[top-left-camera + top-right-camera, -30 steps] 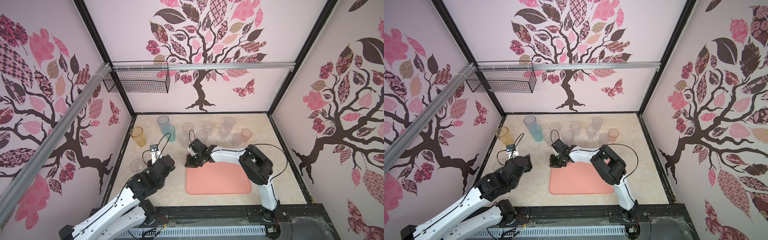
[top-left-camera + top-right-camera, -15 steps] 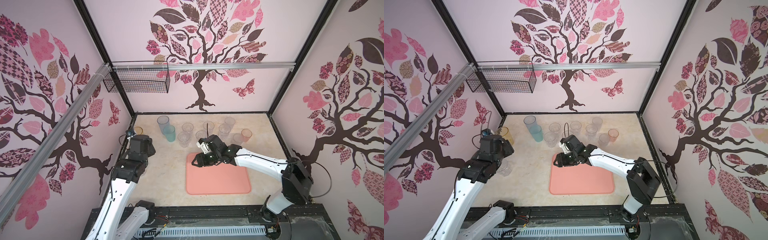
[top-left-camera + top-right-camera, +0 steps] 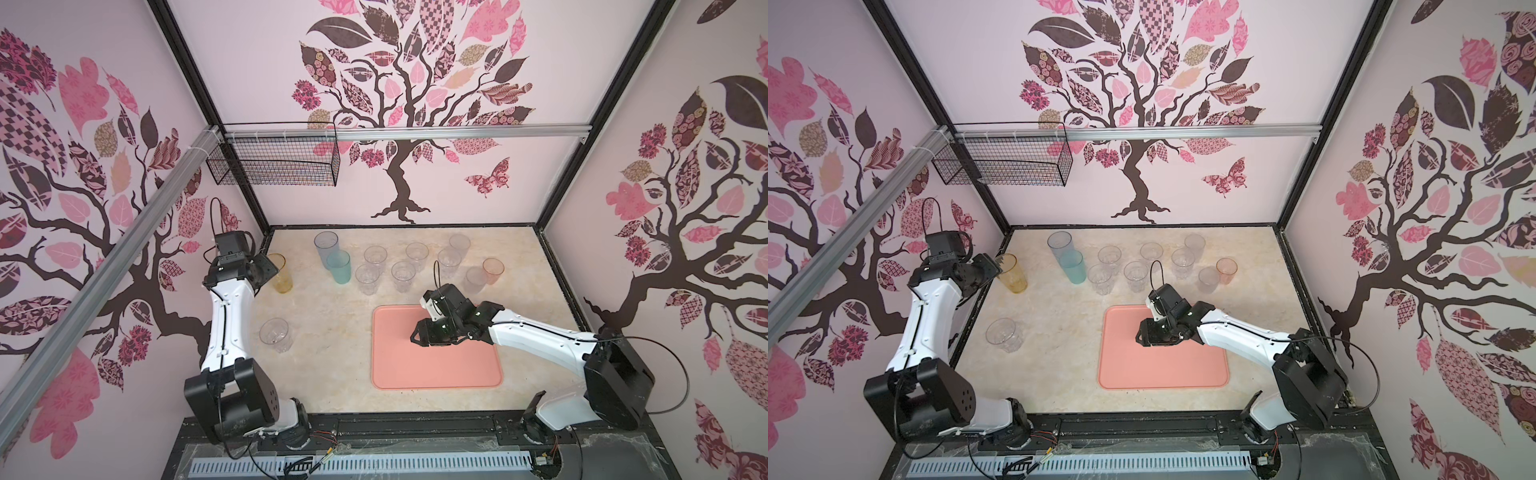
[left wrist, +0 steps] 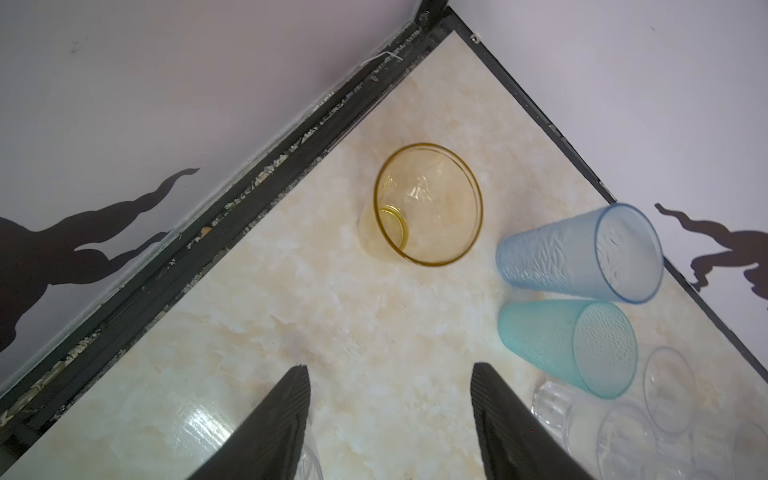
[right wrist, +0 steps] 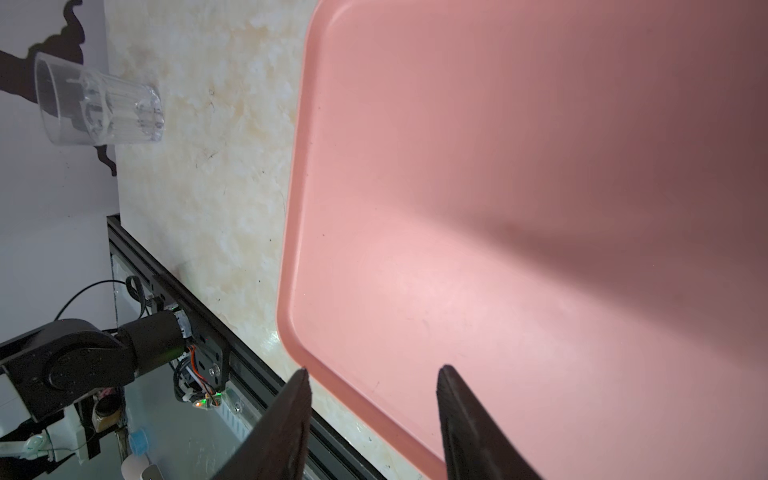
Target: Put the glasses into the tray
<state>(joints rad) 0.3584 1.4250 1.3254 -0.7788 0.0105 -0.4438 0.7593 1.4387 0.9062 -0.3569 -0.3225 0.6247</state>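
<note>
**Tray bare, both claws open and empty**

In both top views the tray [image 3: 436, 374] lies flat on the near right part of the table [image 3: 332, 374], and it is bare. The right claw [image 3: 417, 334] hangs over the tray's far half, its tips hard to tell from the black wrist. The glasses [image 3: 403, 272] all stand upright off the tray. Most are clear and grouped along the far side, with an orange glass [image 3: 493, 270] at their right. A blue glass [image 3: 326, 249] stands just beside a teal glass [image 3: 338, 268]. A lone clear glass [image 3: 275, 334] stands near the left arm [image 3: 224, 328]. The left claw [image 3: 988, 268] is close to the amber glass [image 3: 1013, 276] and hides part of its rim.

In the left wrist view the left claw [image 4: 390, 368] is spread wide with nothing between its fingers. It is over bare table, apart from the amber, blue, teal and clear glasses. The clear glasses [image 4: 623, 432] are cut off at the frame edge.

In the right wrist view the right claw [image 5: 374, 369] is parted and holds nothing, over a corner of the tray [image 5: 498, 208]. Much of the tray is in shadow and it runs out of frame
</note>
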